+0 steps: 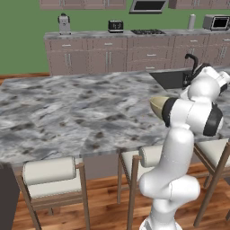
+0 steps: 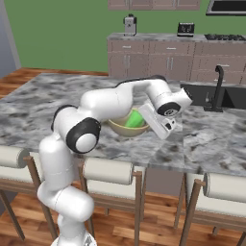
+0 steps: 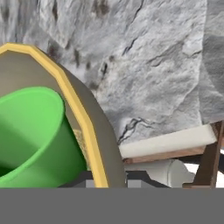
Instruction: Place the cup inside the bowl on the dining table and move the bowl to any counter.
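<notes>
The tan-yellow bowl [image 2: 122, 129] is held up above the marble dining table [image 2: 53, 101] near its front edge, with the bright green cup [image 2: 136, 119] lying tilted inside it. My gripper [image 2: 147, 124] reaches down at the bowl's right rim. In the hand view the yellow rim of the bowl [image 3: 74, 105] runs down between my two dark fingertips [image 3: 84, 177], and the gripper [image 3: 109, 179] is shut on that rim, with the cup [image 3: 30, 131] just left of it. In the left base view a tan part of the bowl [image 1: 157, 105] shows beside my arm.
A dark sink with a black faucet [image 2: 218, 89] is set into the table to the right of the bowl. Cushioned stools [image 2: 108, 170] line the near edge. The counter [image 1: 108, 33] with cabinets, a toaster [image 1: 115, 25] and a stove runs along the green back wall.
</notes>
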Controlling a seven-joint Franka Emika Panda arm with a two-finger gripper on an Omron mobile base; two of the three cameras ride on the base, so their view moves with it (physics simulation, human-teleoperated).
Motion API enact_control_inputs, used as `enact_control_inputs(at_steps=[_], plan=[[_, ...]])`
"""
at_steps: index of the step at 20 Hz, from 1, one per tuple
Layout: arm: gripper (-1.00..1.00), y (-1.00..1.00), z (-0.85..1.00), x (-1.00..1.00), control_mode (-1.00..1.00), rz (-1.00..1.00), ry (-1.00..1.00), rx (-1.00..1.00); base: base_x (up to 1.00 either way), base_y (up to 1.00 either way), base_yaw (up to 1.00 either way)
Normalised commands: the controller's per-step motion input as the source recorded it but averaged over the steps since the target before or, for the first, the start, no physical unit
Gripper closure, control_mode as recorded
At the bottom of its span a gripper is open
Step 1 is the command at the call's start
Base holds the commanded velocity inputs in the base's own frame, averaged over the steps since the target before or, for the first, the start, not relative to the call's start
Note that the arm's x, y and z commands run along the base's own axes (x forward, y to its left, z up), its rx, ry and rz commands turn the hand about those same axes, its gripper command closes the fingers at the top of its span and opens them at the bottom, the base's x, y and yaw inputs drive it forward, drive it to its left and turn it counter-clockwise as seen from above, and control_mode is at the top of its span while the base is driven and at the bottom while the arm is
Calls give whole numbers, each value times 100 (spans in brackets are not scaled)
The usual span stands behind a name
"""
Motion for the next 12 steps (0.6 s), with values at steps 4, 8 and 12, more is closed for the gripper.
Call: enact_control_inputs(at_steps=[4,8,12], plan=[[100,0,31,-56,-100,1,0,-2,0,0,0],[100,0,28,-53,-100,1,0,-7,0,0,0],[100,1,16,-50,-100,1,0,-12,0,0,0]])
